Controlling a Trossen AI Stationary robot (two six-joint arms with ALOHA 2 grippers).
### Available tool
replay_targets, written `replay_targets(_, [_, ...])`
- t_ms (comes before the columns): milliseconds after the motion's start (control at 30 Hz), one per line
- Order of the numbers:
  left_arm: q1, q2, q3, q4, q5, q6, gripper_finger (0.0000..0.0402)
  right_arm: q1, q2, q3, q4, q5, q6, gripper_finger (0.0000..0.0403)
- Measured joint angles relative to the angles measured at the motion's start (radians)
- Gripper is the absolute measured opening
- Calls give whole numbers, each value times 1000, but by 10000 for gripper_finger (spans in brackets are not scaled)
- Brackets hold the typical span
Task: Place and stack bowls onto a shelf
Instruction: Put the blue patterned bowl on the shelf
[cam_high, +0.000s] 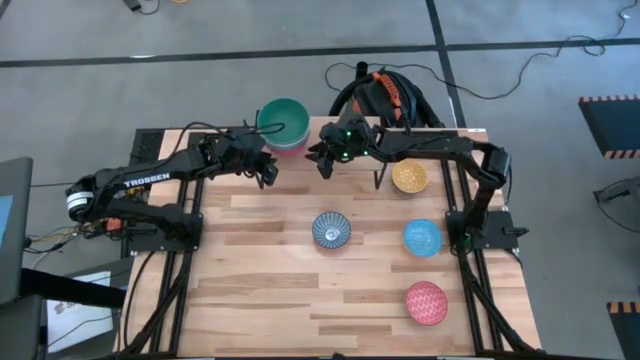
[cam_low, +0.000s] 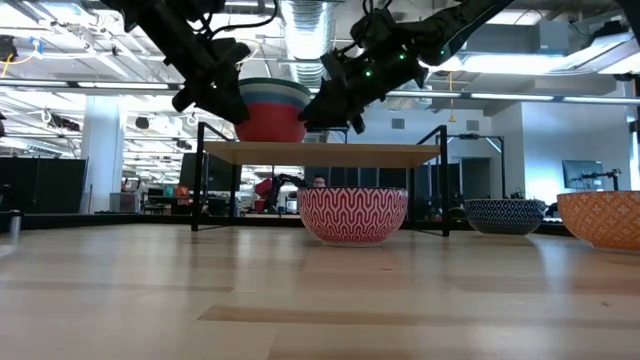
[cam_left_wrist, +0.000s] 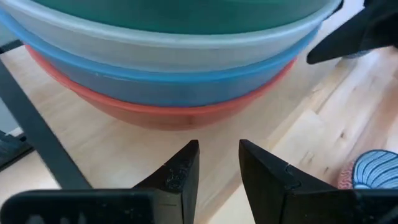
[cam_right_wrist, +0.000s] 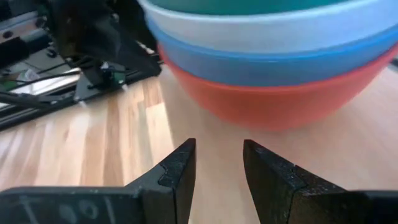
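A stack of bowls (cam_high: 283, 123), red at the bottom, then blue, white and green on top, stands on the left part of the shelf (cam_low: 320, 153). The stack also shows in the low view (cam_low: 270, 108). My left gripper (cam_high: 268, 172) hovers just to the near left of the stack. Its fingers (cam_left_wrist: 217, 165) are slightly apart, empty and level with the red bowl (cam_left_wrist: 168, 112). My right gripper (cam_high: 325, 160) hovers just right of the stack, over the shelf board (cam_right_wrist: 348, 149). Its fingers (cam_right_wrist: 217, 163) are also slightly apart and empty, and they face the red bowl (cam_right_wrist: 273, 99).
Other bowls stand on the tabletop: a blue-white patterned bowl (cam_high: 331, 229) in the middle, a yellow bowl (cam_high: 409, 177) at the right by the shelf, a light blue bowl (cam_high: 422, 237), and a pink-red patterned bowl (cam_high: 427, 302) near the front right. The shelf's black legs (cam_low: 200, 180) stand at its ends.
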Motion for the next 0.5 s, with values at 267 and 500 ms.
replay_targets(267, [-78,-92,30,-90,-79,-51,98,25,-105,1,-154,-10,7,160])
replay_targets(500, [-288,-132,30,-89,-245,-166,98,98,-242,1,-362,-10,-12,159])
